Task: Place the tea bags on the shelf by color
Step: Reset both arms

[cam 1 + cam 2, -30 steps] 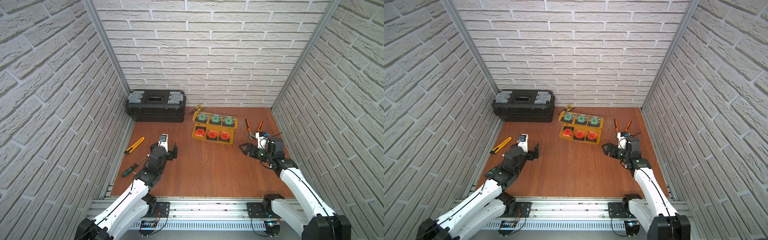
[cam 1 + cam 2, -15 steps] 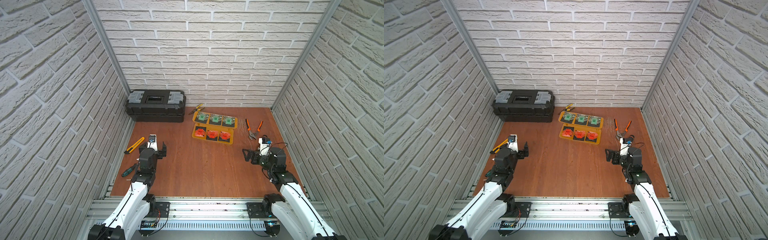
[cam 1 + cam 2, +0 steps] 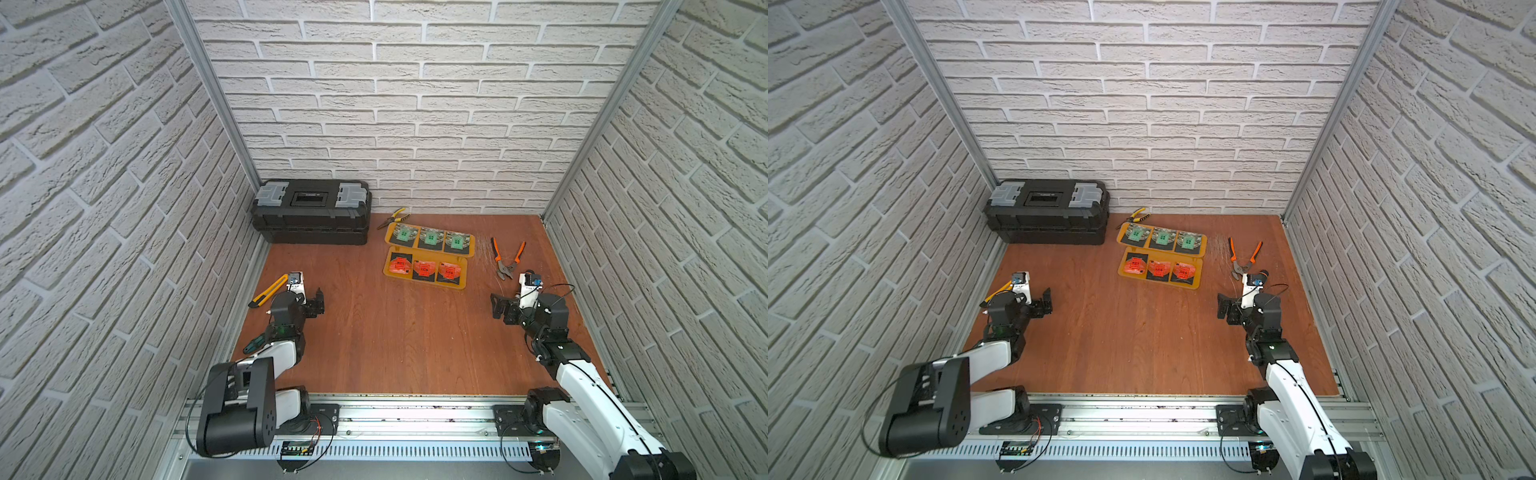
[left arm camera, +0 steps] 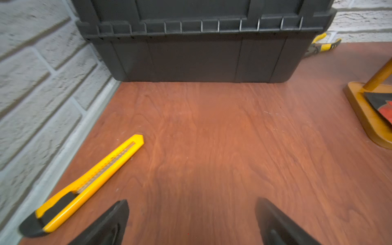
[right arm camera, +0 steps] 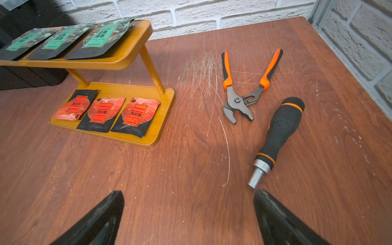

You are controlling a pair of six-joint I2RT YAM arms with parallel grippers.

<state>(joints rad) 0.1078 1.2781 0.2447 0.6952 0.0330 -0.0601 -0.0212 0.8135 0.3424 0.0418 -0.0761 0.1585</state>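
Reading the table [image 3: 395, 345] in a top view as a clock face, with 12 o'clock at the back wall, locate the shelf [image 5: 167, 99] at about 1 o'clock, between the toolbox [image 3: 311, 212] at 11 o'clock and the pliers [image 5: 244, 84] at 2 o'clock. The three green bags [image 3: 429, 237] lie side by side on the upper plate. The three red bags [image 3: 423, 269] lie side by side on the lower plate. No bag shows on the table or in either gripper, so the sort by colour is judged complete and no placing step is left. At most, the red bag at the toolbox end, which looks creased and askew, could be squared up. The left gripper [image 4: 192, 200] sits low over bare wood at 9 o'clock, facing the toolbox. Its fingers are spread wide with nothing between them, and the knife [image 4: 91, 180] lies near one finger but apart from it. The left arm is folded on itself, elbow raised over the front rail at 7 o'clock. The right gripper [image 5: 188, 191] sits low at 3 o'clock, well apart from the shelf, fingers likewise spread wide and empty. The driver [image 5: 280, 131] lies just ahead of one fingertip, not touching. The right arm reaches up from the rail at 5 o'clock with a moderate bend.
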